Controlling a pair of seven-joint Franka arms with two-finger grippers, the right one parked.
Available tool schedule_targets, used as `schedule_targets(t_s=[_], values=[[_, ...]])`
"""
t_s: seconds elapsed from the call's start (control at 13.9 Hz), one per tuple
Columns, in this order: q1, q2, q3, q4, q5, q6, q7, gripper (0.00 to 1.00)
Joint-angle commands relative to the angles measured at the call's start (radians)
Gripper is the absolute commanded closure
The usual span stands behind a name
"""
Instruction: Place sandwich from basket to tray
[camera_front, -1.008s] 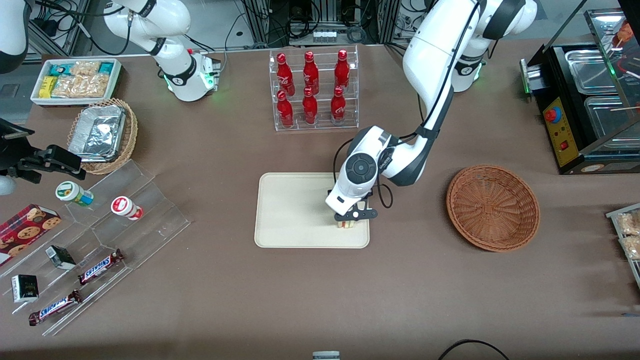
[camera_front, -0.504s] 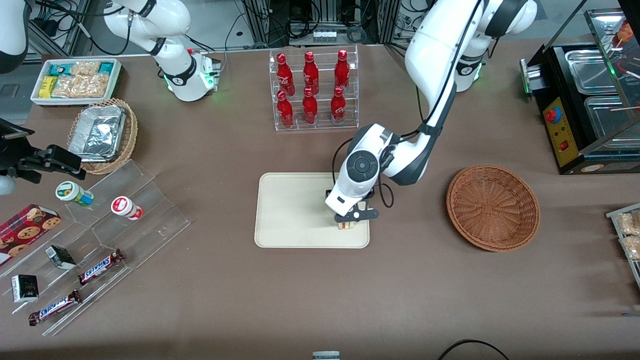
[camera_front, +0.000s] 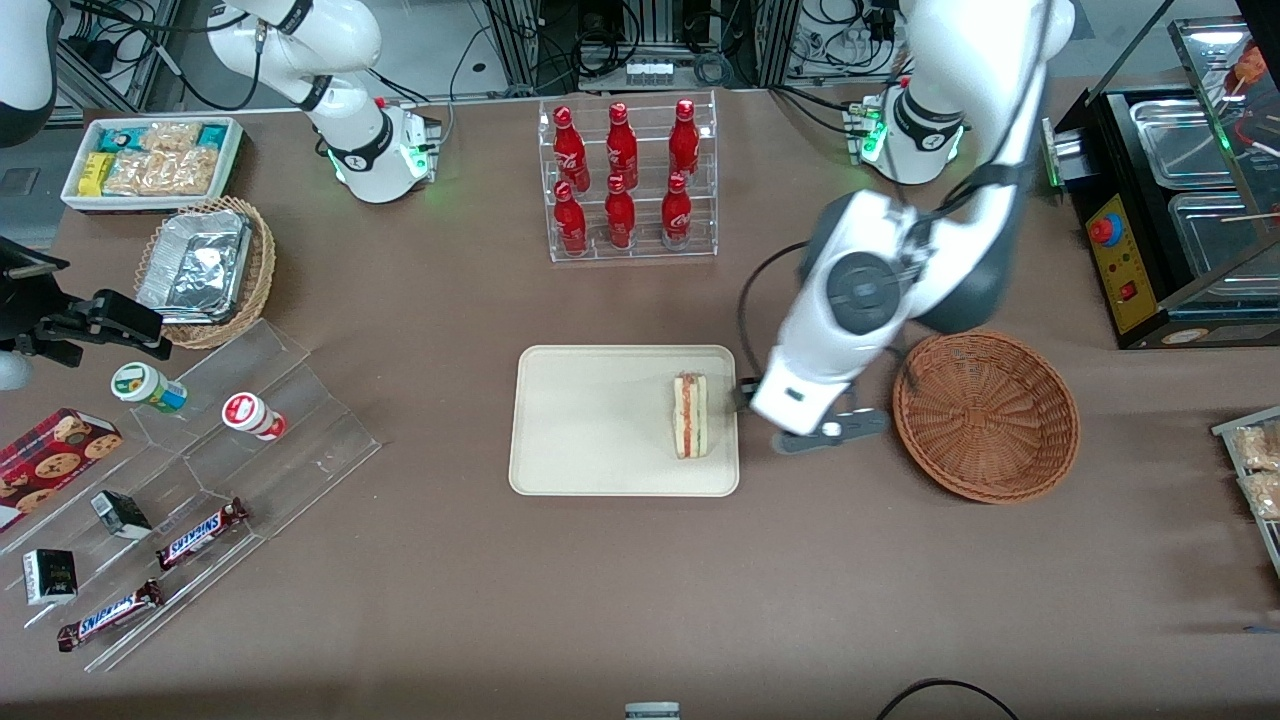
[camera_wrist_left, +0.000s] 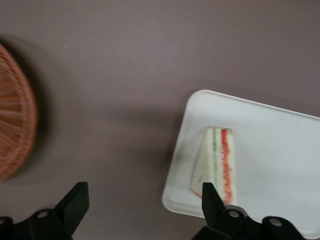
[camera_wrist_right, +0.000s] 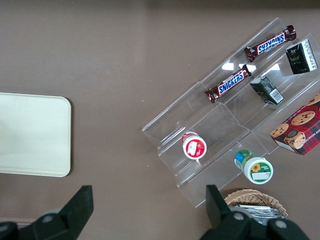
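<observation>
I find the sandwich (camera_front: 690, 415) lying on the tray (camera_front: 590, 420), close to the tray edge nearest the basket (camera_front: 985, 415), with its red and green filling layers showing along the upward-facing edge. In the left wrist view the sandwich (camera_wrist_left: 217, 165) sits just inside a rounded corner of the tray (camera_wrist_left: 280, 145), and nothing is touching it.

I note the gripper (camera_front: 825, 432) hanging over bare table between the tray and the basket, clear of both. Its fingers (camera_wrist_left: 75, 202) stand spread wide with nothing between them; the sandwich is released. The basket (camera_wrist_left: 15, 130) holds nothing that I can see in the front view.

Further out, I record a clear rack of red bottles (camera_front: 625, 180) farther from the front camera than the tray. Toward the parked arm's end of the table lie a clear stepped display (camera_front: 210, 450) carrying two Snickers bars (camera_front: 200, 532), small cups and a biscuit box, a tan wicker basket with foil containers (camera_front: 205, 270), and a white bin of snack packets (camera_front: 150, 160).
</observation>
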Motion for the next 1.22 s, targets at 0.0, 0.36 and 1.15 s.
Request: schedule_targets(t_s=[0.0,0.36,1.15], values=[[-0.003,-0.134,0.087,-0.093,0.018,-0.049,0.149,0.00],[0.027,-0.323,0.138,-0.164,0.091,-0.103,0.243,0.00],[0.504,-0.396,-0.293,-0.081,0.119,-0.282,0.341,0.00]])
